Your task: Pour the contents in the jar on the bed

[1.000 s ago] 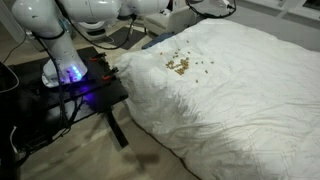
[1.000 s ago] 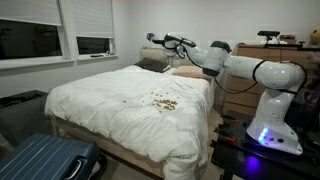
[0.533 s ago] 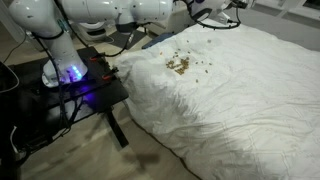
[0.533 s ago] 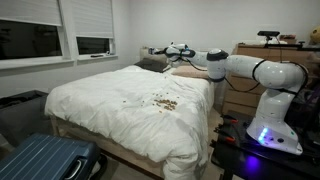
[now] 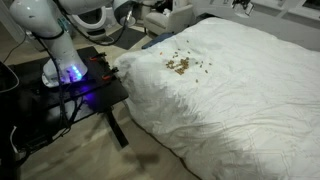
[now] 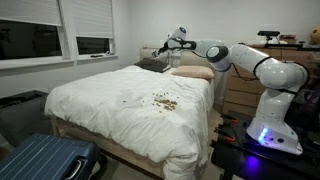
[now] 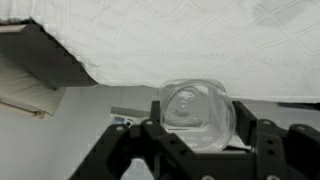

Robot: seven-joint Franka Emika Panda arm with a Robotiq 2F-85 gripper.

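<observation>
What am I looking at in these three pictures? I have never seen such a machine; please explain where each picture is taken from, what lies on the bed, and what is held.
The machine is a white robot arm, standing on a black table beside the bed. At its end sits a gripper, a two-fingered clamp. Two pictures come from cameras in the room and show arm and bed from outside. The third comes from a camera on the robot's wrist, looking past the dark fingers. On the white duvet lie many tiny brown bits, scattered around a small heap. In the wrist view the gripper is closed on a small clear jar, held in the air off the duvet. Whether anything is inside, I cannot tell.
</observation>
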